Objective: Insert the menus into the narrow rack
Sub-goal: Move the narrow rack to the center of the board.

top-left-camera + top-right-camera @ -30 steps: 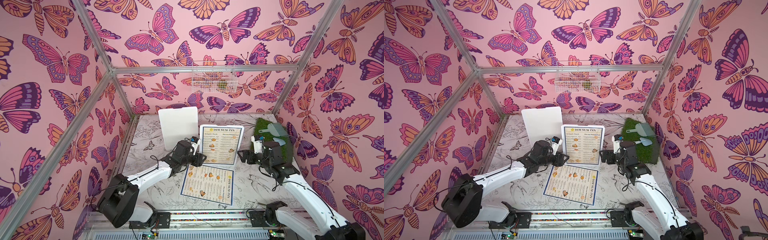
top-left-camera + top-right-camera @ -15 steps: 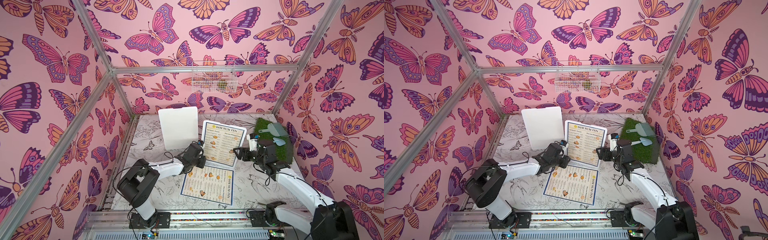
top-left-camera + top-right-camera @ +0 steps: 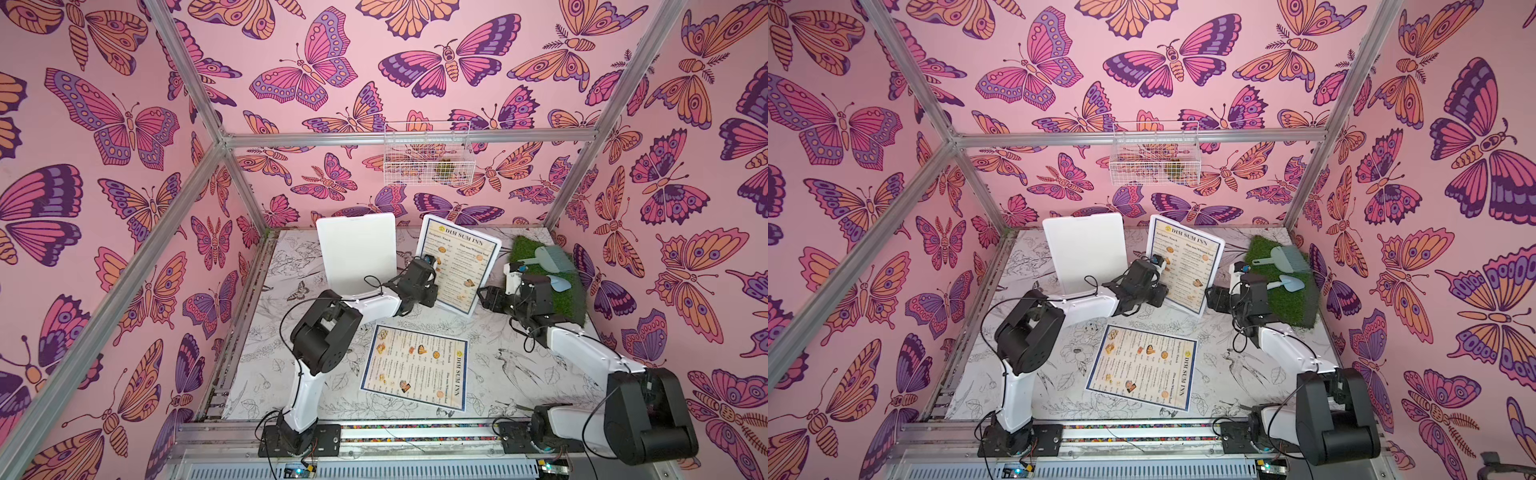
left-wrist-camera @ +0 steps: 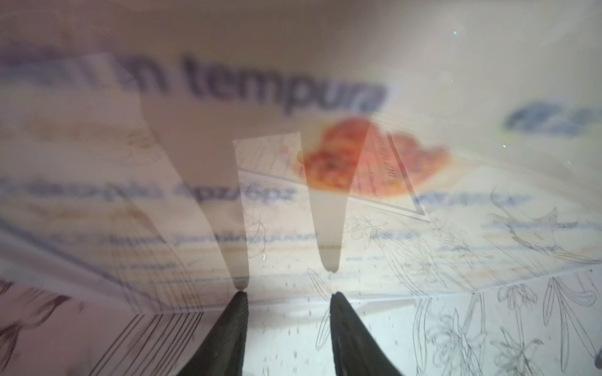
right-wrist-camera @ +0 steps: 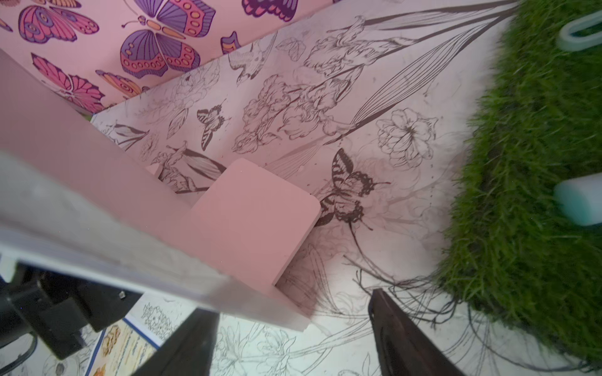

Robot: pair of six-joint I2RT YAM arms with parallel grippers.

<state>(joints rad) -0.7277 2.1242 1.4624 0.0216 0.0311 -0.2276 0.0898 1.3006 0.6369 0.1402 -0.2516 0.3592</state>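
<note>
One menu [image 3: 461, 257] [image 3: 1187, 262] stands upright and turned at an angle near the back of the table. Its blurred print fills the left wrist view [image 4: 293, 91]. My left gripper [image 3: 434, 291] [image 4: 288, 294] is open, with its fingertips [image 4: 241, 294] against the sheet's face near its left edge. My right gripper [image 3: 482, 297] [image 5: 291, 302] is open beside the sheet's lower right corner [image 5: 286, 312]. The foot of the menu's stand sits just behind that lower edge; in both top views it is hidden. A second menu [image 3: 415, 368] [image 3: 1142, 368] lies flat in front.
A white board [image 3: 357, 253] stands upright left of the standing menu. A green grass mat [image 3: 544, 286] [image 5: 537, 162] with a teal brush and scoop lies right of my right gripper. A wire basket [image 3: 428, 158] hangs on the back wall.
The upright menu has moved back toward the far wall and turned at an angle. Both grippers followed it, and the left arm's elbow has moved toward the back and centre.
</note>
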